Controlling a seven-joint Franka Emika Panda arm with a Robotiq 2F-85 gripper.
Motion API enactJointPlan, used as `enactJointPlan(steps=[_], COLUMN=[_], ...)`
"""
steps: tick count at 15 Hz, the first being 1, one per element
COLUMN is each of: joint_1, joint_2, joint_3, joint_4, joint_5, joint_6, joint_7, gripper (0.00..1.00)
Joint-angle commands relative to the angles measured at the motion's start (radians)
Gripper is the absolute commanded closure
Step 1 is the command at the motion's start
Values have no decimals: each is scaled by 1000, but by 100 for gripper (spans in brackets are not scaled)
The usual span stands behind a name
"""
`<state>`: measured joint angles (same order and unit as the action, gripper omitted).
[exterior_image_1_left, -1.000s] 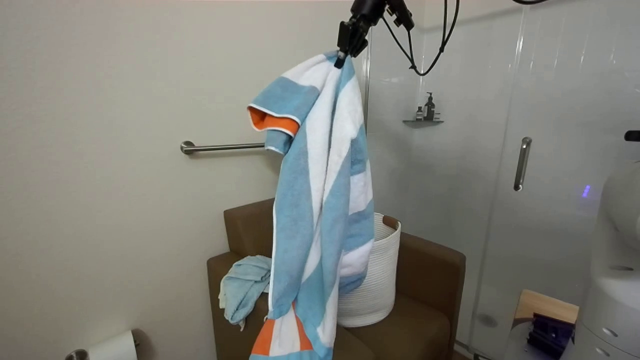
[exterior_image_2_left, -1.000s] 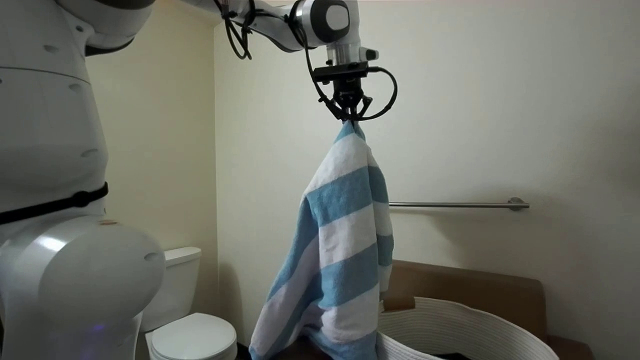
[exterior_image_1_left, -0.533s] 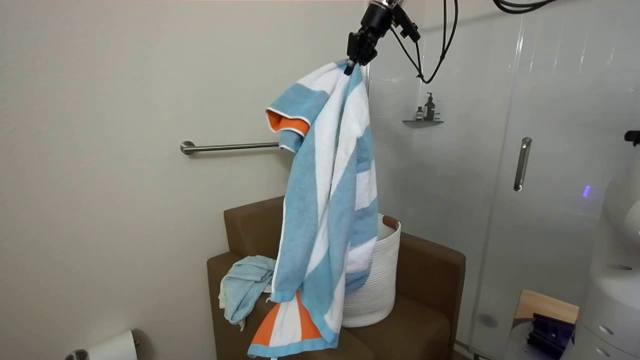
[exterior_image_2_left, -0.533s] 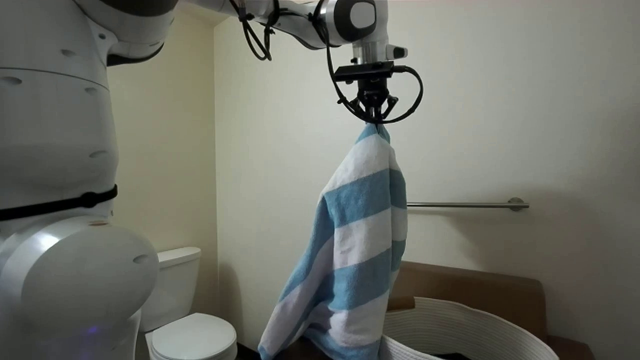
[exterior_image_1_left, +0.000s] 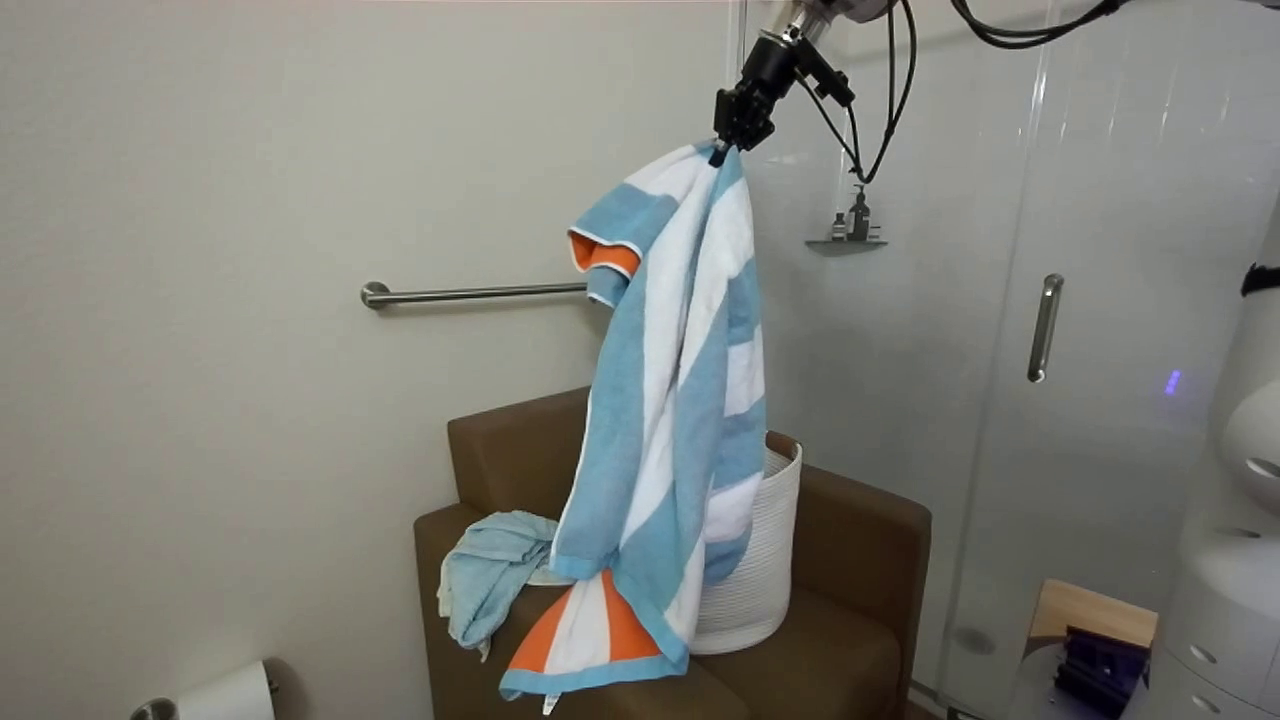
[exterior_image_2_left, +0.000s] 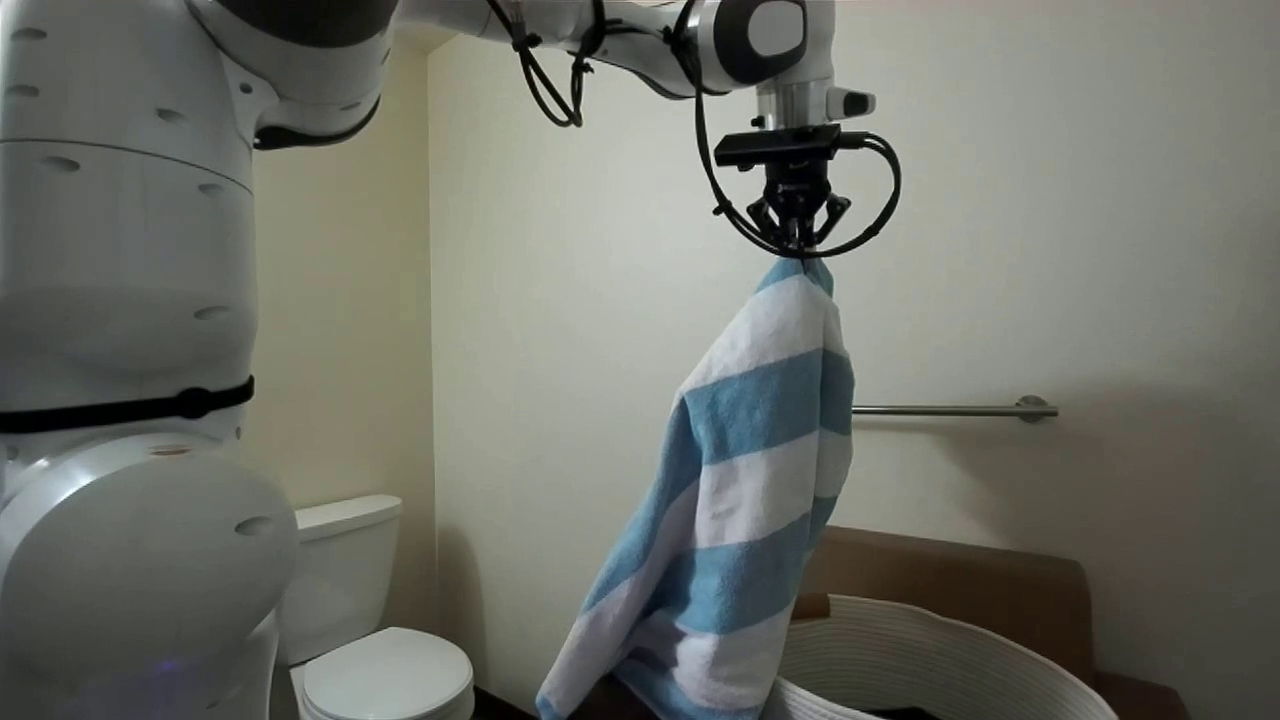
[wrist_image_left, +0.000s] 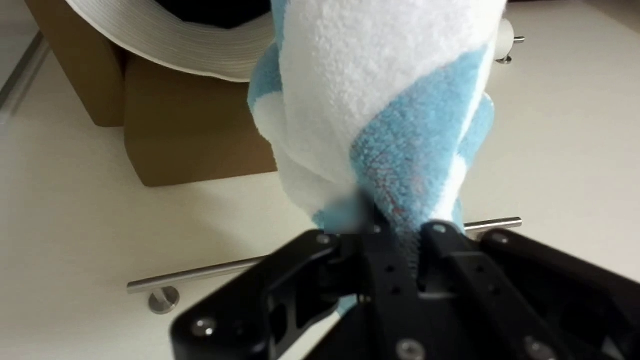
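Currently I hold a striped towel (exterior_image_1_left: 670, 400) by its top, my pincer (exterior_image_2_left: 801, 249) narrow; it hangs below, partly hiding a white basket (exterior_image_1_left: 772, 555). Pale tag (exterior_image_1_left: 551, 704) at bottom edge, too small to read.

Striped towel (exterior_image_2_left: 745, 490) and basket (exterior_image_2_left: 900, 645) cut off below in an exterior view, the dark contents (exterior_image_2_left: 905, 713) unidentifiable.

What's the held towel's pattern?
The towel has blue and white stripes, some orange; clearest in an exterior view.
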<state>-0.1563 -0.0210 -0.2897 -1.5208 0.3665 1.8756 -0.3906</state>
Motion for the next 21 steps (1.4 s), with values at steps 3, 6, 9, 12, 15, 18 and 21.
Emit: enactJointPlan(steps=[3,6,9,12,15,18,21], joint_1=[-96,-145,-180,-202,-213,-221,-241], joint_2=[77,117,146,182,225,274,349], joint_3=[-18,-24,-18,-9,6,26,53], joint_4=[97,135,177,231,297,369,458], joint_5=[94,113,97,75,64,52,54], joint_6=[-56,-88,-117,-140,-164,-187,-205], joint_7=[-73,-114,-140,-156,-166,-168,-179], gripper=[95,95,95,95,95,95,95])
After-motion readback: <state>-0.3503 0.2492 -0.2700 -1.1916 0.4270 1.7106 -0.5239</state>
